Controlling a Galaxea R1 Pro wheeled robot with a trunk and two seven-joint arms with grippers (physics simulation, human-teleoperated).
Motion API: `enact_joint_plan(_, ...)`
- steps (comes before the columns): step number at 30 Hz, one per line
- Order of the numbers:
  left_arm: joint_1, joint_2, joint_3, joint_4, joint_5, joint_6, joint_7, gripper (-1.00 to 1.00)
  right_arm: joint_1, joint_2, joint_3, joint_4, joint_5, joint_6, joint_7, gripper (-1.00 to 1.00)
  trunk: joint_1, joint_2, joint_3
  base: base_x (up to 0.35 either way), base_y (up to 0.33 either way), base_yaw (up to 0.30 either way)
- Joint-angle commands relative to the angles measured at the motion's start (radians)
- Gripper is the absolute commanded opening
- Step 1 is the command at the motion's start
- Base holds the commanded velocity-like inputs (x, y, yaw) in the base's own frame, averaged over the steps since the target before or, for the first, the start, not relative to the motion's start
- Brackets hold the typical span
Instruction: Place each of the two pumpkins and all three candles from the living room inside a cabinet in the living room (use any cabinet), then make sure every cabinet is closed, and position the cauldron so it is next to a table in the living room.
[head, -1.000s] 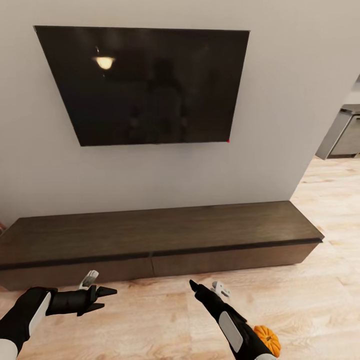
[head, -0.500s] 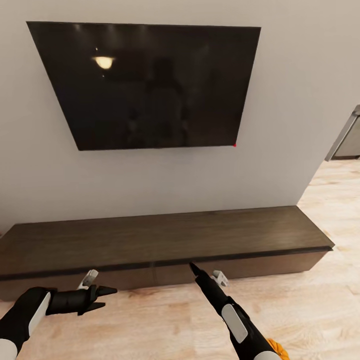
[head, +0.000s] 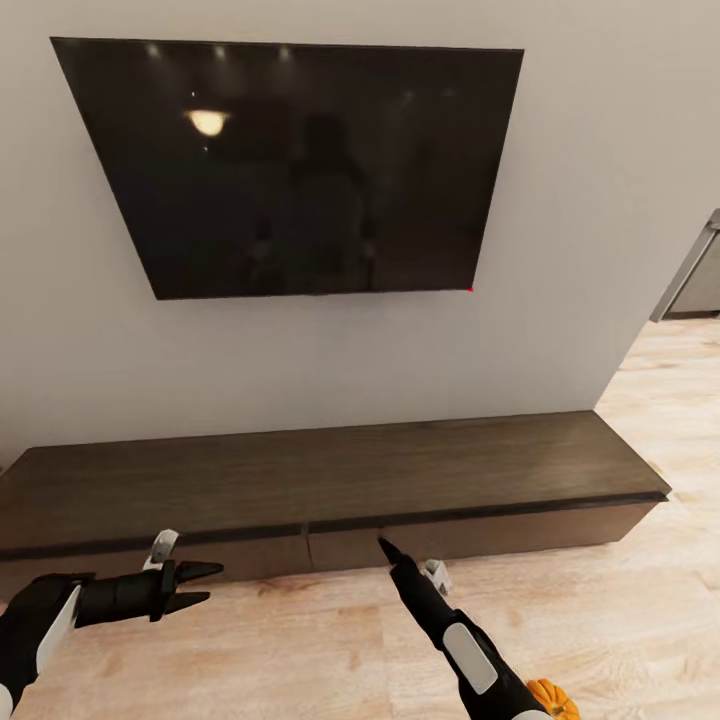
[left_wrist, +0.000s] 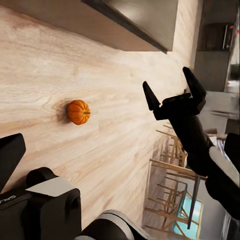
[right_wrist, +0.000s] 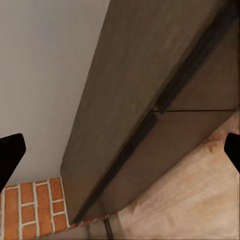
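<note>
Both arms are parked in front of the cabinet (head: 330, 480), drawers shut; right gripper (head: 384, 546) is nosed up near the seam between two drawer fronts, jaws spread wide with nothing in them; left gripper (head: 196, 585) is open and empty too. One pumpkin (head: 553, 697) sits on the wood floor (head: 300, 650) by the right arm. I'd hook the drawer's top edge and pull straight out, since there's no handle to grab.

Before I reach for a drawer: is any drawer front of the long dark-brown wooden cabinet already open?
No. In the head view both drawer fronts of the long dark-brown wooden cabinet sit flush under its top, with no pale interior showing.
</note>
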Motion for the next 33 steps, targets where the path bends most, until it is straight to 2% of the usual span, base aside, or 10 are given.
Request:
enact_joint_plan(1,0.000,0.005,0.000,0.005,0.003,0.008,-0.020,1.00,0.000,0.001,-0.010,0.002,-0.019,0.010,0.004,1.00,0.004,-0.008,-0.004,0.000,0.000,0.000)
enact_joint_plan(6,0.000,0.027,0.001,0.012,0.003,0.014,-0.110,1.00,0.000,0.001,-0.034,0.004,-0.069,0.009,0.006,1.00,0.023,-0.043,-0.020,0.000,0.000,0.000)
enact_joint_plan(10,0.000,0.042,-0.002,0.021,0.000,0.010,-0.153,1.00,0.002,0.001,-0.038,0.005,-0.077,0.008,0.007,1.00,0.038,-0.071,-0.032,0.000,0.000,0.000)
enact_joint_plan(15,0.000,0.051,0.002,0.028,0.002,0.010,-0.175,1.00,0.004,0.001,-0.040,0.005,-0.079,0.006,0.028,1.00,0.058,-0.106,-0.048,0.000,0.000,0.000)
enact_joint_plan(18,0.000,0.054,0.002,0.029,0.001,0.009,-0.212,1.00,0.005,0.001,-0.047,0.005,-0.079,0.005,0.033,1.00,0.069,-0.127,-0.057,0.000,0.000,0.000)
enact_joint_plan(20,0.000,0.067,0.001,0.029,0.002,0.009,-0.232,1.00,0.008,0.001,-0.056,0.005,-0.079,0.005,0.062,1.00,0.077,-0.141,-0.064,0.000,0.000,0.000)
enact_joint_plan(24,0.000,0.076,0.002,0.029,0.001,0.009,-0.246,1.00,0.010,0.001,-0.072,0.018,-0.078,0.008,0.149,1.00,0.092,-0.169,-0.076,0.000,0.000,0.000)
enact_joint_plan(28,0.000,0.079,0.002,0.029,0.003,0.011,-0.249,1.00,0.010,0.001,-0.078,0.036,-0.078,0.008,0.168,1.00,0.107,-0.197,-0.089,0.000,0.000,0.000)
enact_joint_plan(33,0.000,0.112,0.002,0.030,0.003,0.013,-0.250,1.00,0.011,0.001,-0.080,0.039,-0.078,0.007,0.176,1.00,0.127,-0.232,-0.104,0.000,0.000,0.000)
